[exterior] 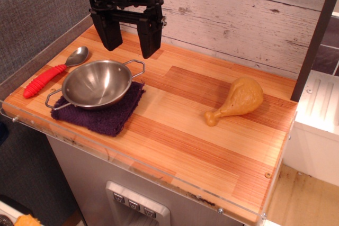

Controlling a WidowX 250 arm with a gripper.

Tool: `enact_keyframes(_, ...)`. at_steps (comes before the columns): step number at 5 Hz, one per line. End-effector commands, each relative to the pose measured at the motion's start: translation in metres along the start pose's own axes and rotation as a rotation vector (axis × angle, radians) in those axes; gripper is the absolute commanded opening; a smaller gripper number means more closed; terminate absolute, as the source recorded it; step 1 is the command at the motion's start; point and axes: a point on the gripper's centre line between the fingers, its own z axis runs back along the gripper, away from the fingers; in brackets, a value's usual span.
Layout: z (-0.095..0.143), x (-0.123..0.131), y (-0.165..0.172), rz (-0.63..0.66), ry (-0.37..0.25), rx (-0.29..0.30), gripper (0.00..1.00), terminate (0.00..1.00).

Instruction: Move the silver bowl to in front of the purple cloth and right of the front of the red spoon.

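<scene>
I see the silver bowl (pixel 97 83) sitting on the purple cloth (pixel 100 110), just below my pincer (pixel 128 41). The pincer hangs above it, spread wide and holding nothing. The red spoon (pixel 53 72) lies on the counter (pixel 175 120), below and left of the pincer.

A single camera looked down obliquely from above the surface's (pixel 212 130) front corner, fairly near, facing the plank wall (pixel 238 19) behind.

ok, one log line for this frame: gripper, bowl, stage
gripper: open, above table, empty | silver bowl: on purple cloth, beside red spoon | stage: pre-grasp, bowl not yet moved
</scene>
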Motion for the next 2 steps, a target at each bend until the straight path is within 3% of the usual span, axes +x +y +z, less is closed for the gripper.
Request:
enact_keyframes(1, 0.0, 0.0, 0.0, 0.0, 0.0, 0.0, 1.0, 0.0)
enact_keyframes(2, -0.007, -0.012, 0.028, 0.053, -0.015, -0.035, 1.0, 0.0)
